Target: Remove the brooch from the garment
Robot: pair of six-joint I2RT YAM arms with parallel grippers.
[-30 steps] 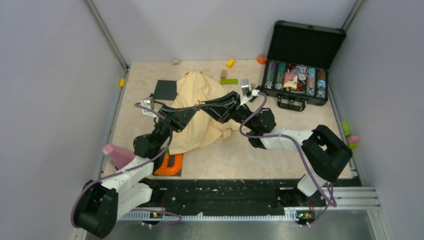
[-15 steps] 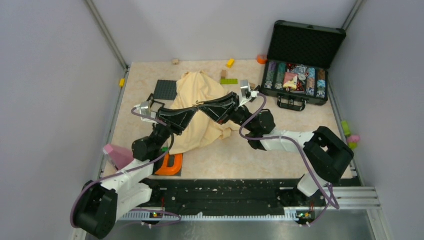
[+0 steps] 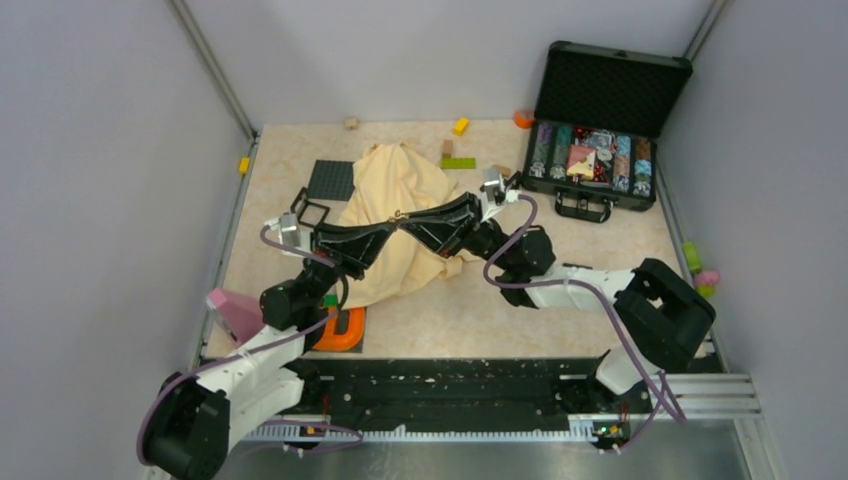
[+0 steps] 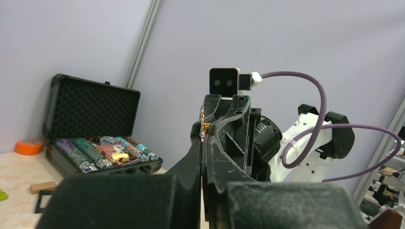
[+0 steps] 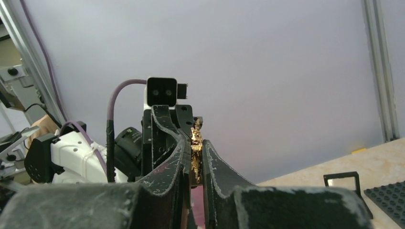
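gold brooch [image 5: 195, 136] pinched by right gripper [image 5: 194, 148], left gripper [image 4: 202, 136] pressed shut beside it; uneven pulling might flick it onto the garment [image 3: 385, 180].

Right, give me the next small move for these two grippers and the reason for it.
Probably ease the left gripper back from the tip-to-tip meeting. The brooch sits pinched between the right gripper's fingers, raised above the garment. No cloth shows around it in either wrist view, so it seems free and one grip should do.
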